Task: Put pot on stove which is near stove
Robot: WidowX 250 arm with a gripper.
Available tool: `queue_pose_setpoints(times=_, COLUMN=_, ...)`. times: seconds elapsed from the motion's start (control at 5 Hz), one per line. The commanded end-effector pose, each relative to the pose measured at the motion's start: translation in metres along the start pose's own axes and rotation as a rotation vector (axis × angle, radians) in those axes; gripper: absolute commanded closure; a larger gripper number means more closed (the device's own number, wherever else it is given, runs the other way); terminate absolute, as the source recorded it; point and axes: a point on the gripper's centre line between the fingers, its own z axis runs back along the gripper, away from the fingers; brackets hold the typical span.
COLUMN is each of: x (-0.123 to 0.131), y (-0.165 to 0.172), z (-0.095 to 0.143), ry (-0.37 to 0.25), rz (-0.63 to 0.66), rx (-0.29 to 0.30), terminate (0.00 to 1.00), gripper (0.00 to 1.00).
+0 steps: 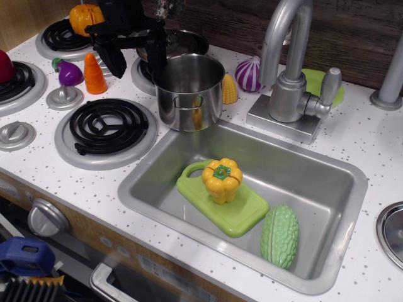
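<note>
The shiny steel pot stands upright and lidless on the white counter, between the sink and the burners. The nearest stove, a black spiral coil in a grey ring, lies just left of and in front of the pot and has nothing on it. My black gripper hangs at the pot's upper left with its jaws apart. One finger is at the pot's back-left rim and the other is well clear to the left. It holds nothing.
A steel pan sits on the burner behind the pot. A carrot, an eggplant and a knob lie left of the gripper. Corn and the faucet stand to the right. The sink holds a cutting board and a yellow pepper.
</note>
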Motion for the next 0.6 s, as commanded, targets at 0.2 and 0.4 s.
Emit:
queue_pose_setpoints(times=0.2, x=0.004, y=-0.001, z=-0.007, ry=-0.006, rz=-0.007, rx=-0.019, terminate=0.00, gripper=0.00)
queue_pose_setpoints(times=0.4, x=0.008, y=0.000, z=-0.012, ry=-0.004, rz=-0.007, rx=-0.044, terminate=0.00, gripper=0.00)
